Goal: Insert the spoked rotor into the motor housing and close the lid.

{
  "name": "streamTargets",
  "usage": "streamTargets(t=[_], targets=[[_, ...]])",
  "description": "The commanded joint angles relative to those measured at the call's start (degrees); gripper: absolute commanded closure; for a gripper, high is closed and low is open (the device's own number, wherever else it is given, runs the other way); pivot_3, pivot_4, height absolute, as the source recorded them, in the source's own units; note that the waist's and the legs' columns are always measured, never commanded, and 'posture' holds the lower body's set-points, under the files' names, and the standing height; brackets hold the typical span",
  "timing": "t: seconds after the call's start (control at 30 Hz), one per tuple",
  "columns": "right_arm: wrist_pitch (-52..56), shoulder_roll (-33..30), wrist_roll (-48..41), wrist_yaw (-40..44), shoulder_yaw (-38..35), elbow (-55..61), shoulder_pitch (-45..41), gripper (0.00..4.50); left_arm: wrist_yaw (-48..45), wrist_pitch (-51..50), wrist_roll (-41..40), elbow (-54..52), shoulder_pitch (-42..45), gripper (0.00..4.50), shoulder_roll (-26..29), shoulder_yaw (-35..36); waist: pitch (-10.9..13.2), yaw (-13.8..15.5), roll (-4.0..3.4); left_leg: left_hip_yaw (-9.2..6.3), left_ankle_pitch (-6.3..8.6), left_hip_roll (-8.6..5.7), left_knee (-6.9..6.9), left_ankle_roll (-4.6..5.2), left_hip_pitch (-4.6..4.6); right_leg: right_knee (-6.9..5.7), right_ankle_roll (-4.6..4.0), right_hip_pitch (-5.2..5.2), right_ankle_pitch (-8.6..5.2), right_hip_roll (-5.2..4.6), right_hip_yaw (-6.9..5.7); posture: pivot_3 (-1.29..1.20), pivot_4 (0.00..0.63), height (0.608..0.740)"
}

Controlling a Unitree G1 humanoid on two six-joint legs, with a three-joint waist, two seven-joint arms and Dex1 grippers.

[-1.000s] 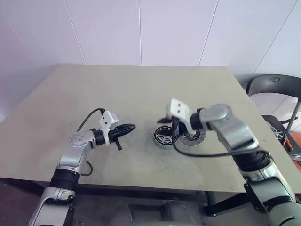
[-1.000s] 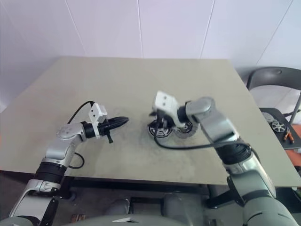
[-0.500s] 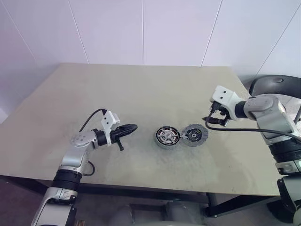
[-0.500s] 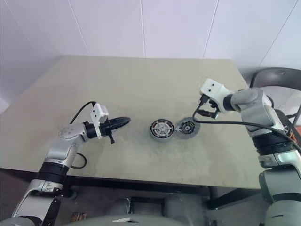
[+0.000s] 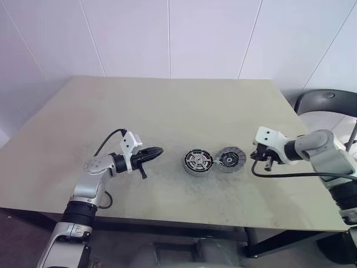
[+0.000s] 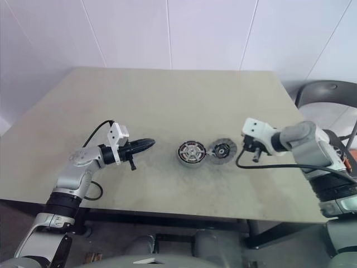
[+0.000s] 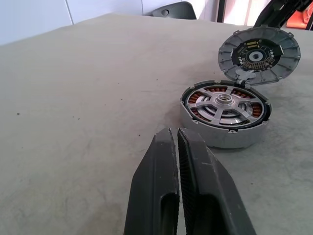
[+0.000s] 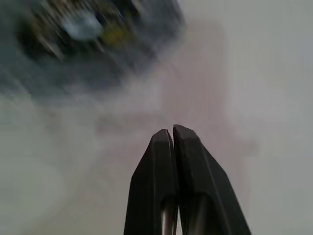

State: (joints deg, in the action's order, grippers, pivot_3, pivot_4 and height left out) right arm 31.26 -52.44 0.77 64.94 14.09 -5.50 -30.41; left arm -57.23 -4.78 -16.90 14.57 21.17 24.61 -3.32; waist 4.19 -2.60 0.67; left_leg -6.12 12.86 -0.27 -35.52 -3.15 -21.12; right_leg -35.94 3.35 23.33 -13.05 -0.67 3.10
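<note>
I see the beige table (image 5: 167, 111) spread under both arms, with a dark chair (image 5: 323, 100) off beyond my right arm at the table's far corner. My left gripper (image 7: 178, 147) hovers low over the tabletop with its two black fingers pressed together on nothing, pointing straight at the motor housing (image 7: 225, 115), which sits a short way ahead of the fingertips. The spoked rotor (image 7: 226, 104) already lies seated inside that housing, its pale spokes framed by the copper windings. The lid (image 7: 259, 49) stands tilted just behind the housing as seen from the left gripper, its lower edge resting against the housing's rim and its dark hub side facing the gripper, so the housing is not yet closed. My right gripper (image 5: 266, 162) hangs on the lid's other side, near it but apart, fingers pinched shut and empty.
</note>
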Motion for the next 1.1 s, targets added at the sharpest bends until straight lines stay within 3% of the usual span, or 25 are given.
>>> streamTargets(t=[0.03, 0.37, 0.63, 1.1], targets=[[1.09, 0.65, -1.50, -0.43, -2.17, 2.00, -0.95, 4.42, 0.15, 0.24, -0.46, -1.65, 1.19, 4.26, 0.37, 1.04, 0.01, 0.12, -0.01, 0.00, 0.00, 0.00, -0.06, 0.00, -0.03, -0.03, 0.00, 0.01, 0.00, 0.00, 0.00, 0.00, 0.000, 0.740], [7.90, 3.88, -11.01, 1.63, -5.36, 8.54, -0.92, 4.42, 0.33, 0.05, -0.53, -2.00, 0.87, 4.26, 0.54, 1.15, 0.01, -0.03, -0.01, -0.01, 0.00, -0.01, -0.41, 0.00, -0.16, -0.10, 0.00, 0.00, 0.00, -0.01, -0.01, 0.00, 0.000, 0.740], [10.64, 9.67, -15.17, -3.38, -8.07, 9.66, -3.73, 4.42, 0.44, 0.08, -0.44, -1.99, 0.75, 4.26, 0.55, 1.09, 0.01, 0.03, -0.01, -0.01, 0.01, -0.01, -0.43, 0.00, -0.18, -0.13, 0.00, 0.01, 0.00, 0.00, -0.01, 0.00, 0.000, 0.740], [13.40, 17.68, -17.91, -10.47, -5.68, 13.40, 0.51, 4.42, -3.45, -1.76, -3.44, -4.49, -0.85, 4.26, 0.63, 1.01, 0.01, 0.02, -0.01, -0.03, 0.01, 0.00, -0.43, 0.00, -0.18, -0.13, 0.00, 0.00, 0.00, 0.00, -0.01, 0.00, 0.000, 0.740]])
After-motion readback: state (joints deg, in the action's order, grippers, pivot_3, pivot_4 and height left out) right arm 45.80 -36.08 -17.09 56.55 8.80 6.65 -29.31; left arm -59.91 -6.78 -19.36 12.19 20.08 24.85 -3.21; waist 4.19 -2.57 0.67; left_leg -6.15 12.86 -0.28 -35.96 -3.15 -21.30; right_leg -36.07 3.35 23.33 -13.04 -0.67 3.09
